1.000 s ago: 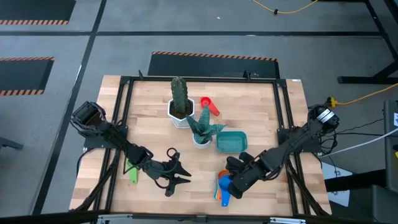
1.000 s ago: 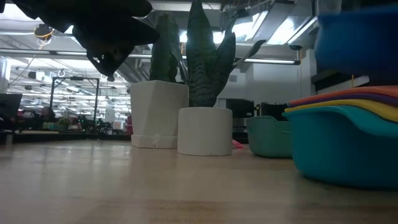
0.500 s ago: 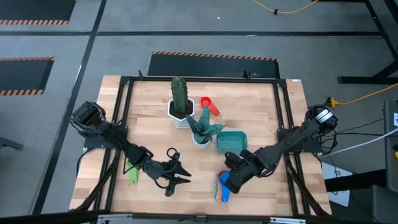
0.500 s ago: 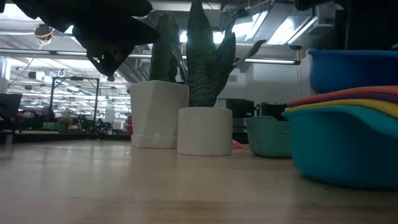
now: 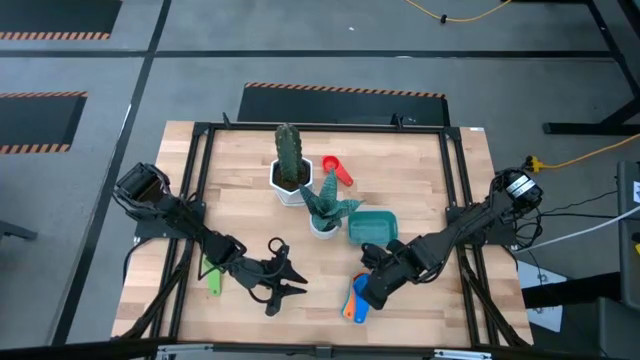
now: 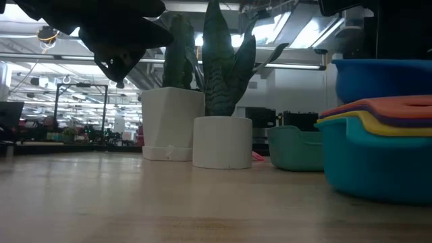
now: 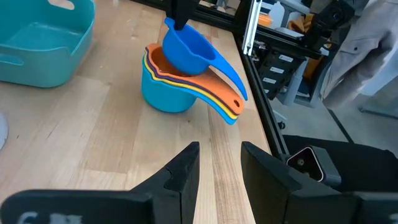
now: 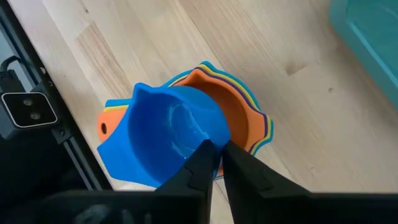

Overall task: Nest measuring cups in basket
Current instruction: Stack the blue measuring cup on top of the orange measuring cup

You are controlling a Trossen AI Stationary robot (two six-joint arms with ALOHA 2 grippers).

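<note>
- My right gripper [image 8: 216, 163] is pinched on the rim of the blue measuring cup [image 8: 163, 142], holding it just above the nested stack of cups [image 7: 166, 87].
- That stack has a teal cup at the bottom, then yellow, purple and orange layers; it stands on the wooden worktop [image 5: 240, 215] near the front right, just beside the teal basket [image 5: 372, 227] but not in it.
- In the left wrist view the blue cup's bowl tilts over the stack, its handle pointing toward the worktop's edge.
- My left gripper [image 5: 283, 280] hovers over the front middle of the worktop with its fingers [image 7: 184, 180] parted and nothing between them.
- A green measuring cup [image 5: 212, 277] lies beside the left arm, well apart from the stack.
- A red measuring cup [image 5: 337, 169] lies behind the plants, near the white hexagonal cactus pot [image 5: 290, 184].
- A round white pot with a snake plant [image 5: 325, 210] stands between the cactus pot and the basket.
- I can read no writing or labels on any of these.
</note>
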